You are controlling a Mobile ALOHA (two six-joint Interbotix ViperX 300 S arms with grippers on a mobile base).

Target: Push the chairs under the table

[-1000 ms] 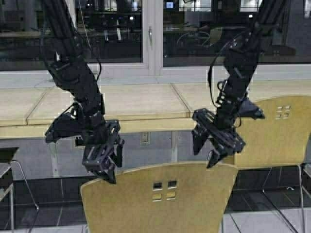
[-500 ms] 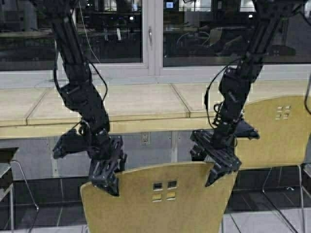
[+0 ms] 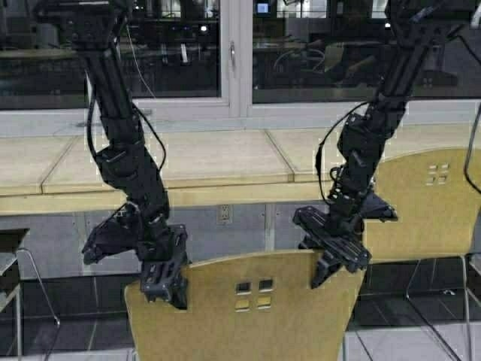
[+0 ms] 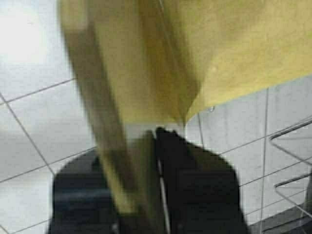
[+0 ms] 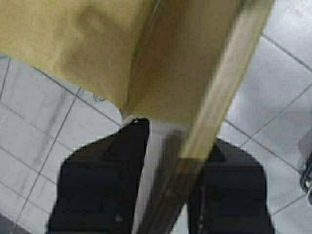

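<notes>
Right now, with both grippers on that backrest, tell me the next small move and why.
Probably drive slowly forward. The left gripper and right gripper each straddle the near chair's backrest top edge, and the chair stands short of the table.

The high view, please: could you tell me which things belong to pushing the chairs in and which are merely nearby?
Job: near plywood chair, straddled by left gripper and right gripper; second plywood chair; table.
Nearby: wall socket; window.

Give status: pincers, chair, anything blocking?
Left pincer and right pincer straddle top edge of near tan plywood chair. Chair short of long pale-wood table. Second tan chair right; nothing seen blocking.
</notes>
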